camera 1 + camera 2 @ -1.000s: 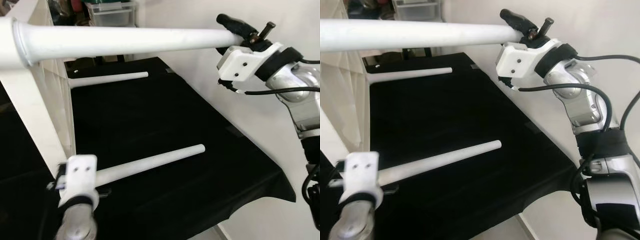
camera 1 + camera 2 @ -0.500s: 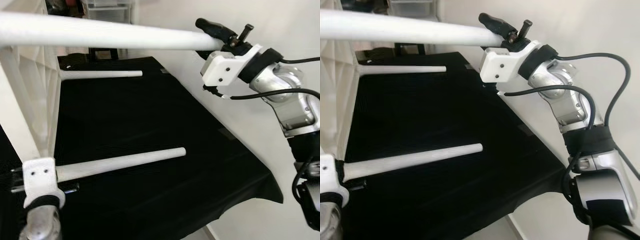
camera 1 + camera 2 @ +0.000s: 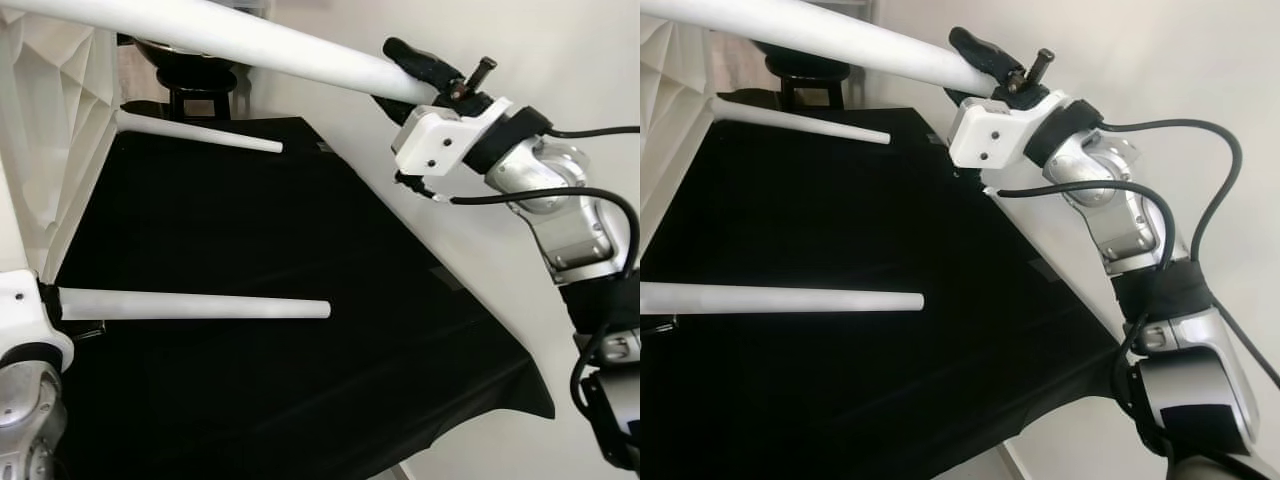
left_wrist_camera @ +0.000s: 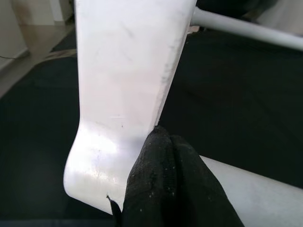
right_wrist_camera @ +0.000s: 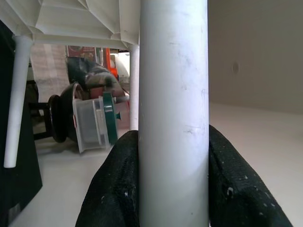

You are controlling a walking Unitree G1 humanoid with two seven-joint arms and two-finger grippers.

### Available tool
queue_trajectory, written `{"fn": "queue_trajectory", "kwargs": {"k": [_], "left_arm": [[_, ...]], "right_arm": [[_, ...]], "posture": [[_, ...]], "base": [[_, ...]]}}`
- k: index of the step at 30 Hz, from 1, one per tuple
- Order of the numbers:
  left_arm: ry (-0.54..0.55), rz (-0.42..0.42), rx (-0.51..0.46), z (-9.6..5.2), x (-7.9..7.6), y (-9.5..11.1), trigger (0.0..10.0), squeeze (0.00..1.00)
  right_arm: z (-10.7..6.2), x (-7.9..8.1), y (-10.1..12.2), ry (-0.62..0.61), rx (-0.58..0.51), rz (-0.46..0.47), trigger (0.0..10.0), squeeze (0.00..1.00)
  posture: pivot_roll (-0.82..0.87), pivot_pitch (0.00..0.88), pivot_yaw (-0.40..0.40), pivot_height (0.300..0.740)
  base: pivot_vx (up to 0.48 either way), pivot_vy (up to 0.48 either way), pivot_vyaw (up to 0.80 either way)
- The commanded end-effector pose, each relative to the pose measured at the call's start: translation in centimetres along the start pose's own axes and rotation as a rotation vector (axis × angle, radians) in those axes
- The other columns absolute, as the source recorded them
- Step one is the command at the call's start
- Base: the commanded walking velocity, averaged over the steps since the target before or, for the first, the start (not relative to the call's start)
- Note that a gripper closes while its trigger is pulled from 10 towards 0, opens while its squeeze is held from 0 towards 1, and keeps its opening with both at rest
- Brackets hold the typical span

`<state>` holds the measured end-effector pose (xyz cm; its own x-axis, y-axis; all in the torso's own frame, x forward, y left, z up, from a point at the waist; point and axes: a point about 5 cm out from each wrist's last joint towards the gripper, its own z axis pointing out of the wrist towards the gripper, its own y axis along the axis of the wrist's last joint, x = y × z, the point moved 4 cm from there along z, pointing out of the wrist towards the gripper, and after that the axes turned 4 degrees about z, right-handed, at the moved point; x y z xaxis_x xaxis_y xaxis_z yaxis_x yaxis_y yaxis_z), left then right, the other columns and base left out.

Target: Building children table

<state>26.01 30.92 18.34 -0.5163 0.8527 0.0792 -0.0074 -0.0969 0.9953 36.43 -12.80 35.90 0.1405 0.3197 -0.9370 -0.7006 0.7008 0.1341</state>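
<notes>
- A black cloth covers the work table beside a white wall
- Low down and near, the left end effector is shut on the edge of the white table, which lies tipped on its side
- Its legs stick out over the cloth
- Up high, the right end effector squeezes the top leg
- Far back sits a dark stool

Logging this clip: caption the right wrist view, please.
Right gripper clamps a white plastic table leg; the ribbed white tabletop underside is beyond.
</notes>
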Motion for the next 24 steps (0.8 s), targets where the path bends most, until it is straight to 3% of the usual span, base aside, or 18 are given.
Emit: {"fn": "queue_trajectory", "kwargs": {"k": [1,4,5,6,8,10,12,14,15,16,17,19,21,22,23,24], "left_arm": [[0.365,0.044,0.008,-0.3,8.7,-0.2,10.0,0.0],[0.344,0.028,0.0,-0.1,8.2,0.1,10.0,0.0],[0.343,0.037,-0.027,0.4,8.6,1.2,10.0,0.0],[0.343,0.037,-0.027,0.4,8.6,1.2,10.0,0.0],[0.348,0.075,-0.116,1.6,10.3,4.7,10.0,0.0],[0.348,0.075,-0.116,1.6,10.3,4.7,10.0,0.0],[0.353,0.115,-0.226,2.7,12.1,9.5,10.0,0.0],[0.353,0.115,-0.226,2.7,12.1,9.5,10.0,0.0],[0.345,0.135,-0.285,3.1,12.5,12.1,10.0,0.0],[0.304,0.153,-0.37,3.8,12.0,15.9,10.0,0.0],[0.304,0.153,-0.37,3.8,12.0,15.9,10.0,0.0],[0.213,0.178,-0.489,4.3,10.2,21.1,10.0,0.0],[0.213,0.178,-0.489,4.3,10.2,21.1,10.0,0.0],[0.164,0.19,-0.523,4.4,9.0,22.6,10.0,0.0],[0.164,0.19,-0.523,4.4,9.0,22.6,10.0,0.0],[0.113,0.199,-0.547,4.5,7.7,23.5,10.0,0.0]], "right_arm": [[-4.2,2.3,-7.0,0.12,0.327,0.029,0.0,0.0],[-5.0,3.4,-7.9,0.131,0.382,0.066,0.0,0.0],[-5.6,4.7,-8.4,0.136,0.425,0.128,0.0,0.0],[-5.6,4.7,-8.4,0.136,0.425,0.128,0.0,0.0],[-7.0,8.2,-9.2,0.15,0.509,0.273,0.0,0.0],[-7.0,8.2,-9.2,0.15,0.509,0.273,0.0,0.0],[-7.9,11.1,-9.3,0.175,0.562,0.357,0.0,0.0],[-7.9,11.1,-9.3,0.175,0.562,0.357,0.0,0.0],[-8.0,12.3,-9.2,0.168,0.585,0.438,0.0,0.0],[-7.8,13.9,-8.6,0.151,0.601,0.558,0.0,0.0],[-7.8,13.9,-8.6,0.151,0.601,0.558,0.0,0.0],[-6.9,16.5,-7.3,0.13,0.612,0.742,0.0,0.0],[-6.9,16.5,-7.3,0.13,0.612,0.742,0.0,0.0],[-6.5,17.5,-6.7,0.116,0.62,0.83,0.0,0.0],[-6.5,17.5,-6.7,0.116,0.62,0.83,0.0,0.0],[-6.1,18.4,-6.2,0.108,0.636,0.907,0.0,0.0]], "posture": [[-0.13,0.075,-0.093,0.74],[-0.13,0.07,-0.091,0.74],[-0.12,0.068,-0.091,0.74],[-0.12,0.068,-0.091,0.74],[-0.1,0.063,-0.087,0.74],[-0.1,0.063,-0.087,0.74],[-0.08,0.062,-0.079,0.74],[-0.08,0.062,-0.079,0.74],[-0.07,0.06,-0.072,0.74],[-0.05,0.053,-0.059,0.74],[-0.05,0.053,-0.059,0.74],[-0.04,0.048,-0.05,0.74],[-0.04,0.048,-0.05,0.74],[-0.03,0.046,-0.047,0.74],[-0.03,0.046,-0.047,0.74],[-0.03,0.046,-0.041,0.74]], "base": [[0.0,0.0,0.0],[0.0,0.0,0.0],[0.0,0.0,0.0],[0.0,0.0,0.0],[0.0,0.0,0.0],[0.0,0.0,0.0],[0.0,0.0,0.0],[0.0,0.0,0.0],[0.0,0.0,0.0],[0.0,0.0,0.0],[0.0,0.0,0.0],[0.0,0.0,0.0],[0.0,0.0,0.0],[0.0,0.0,0.0],[0.0,0.0,0.0],[0.0,0.0,0.0]]}}
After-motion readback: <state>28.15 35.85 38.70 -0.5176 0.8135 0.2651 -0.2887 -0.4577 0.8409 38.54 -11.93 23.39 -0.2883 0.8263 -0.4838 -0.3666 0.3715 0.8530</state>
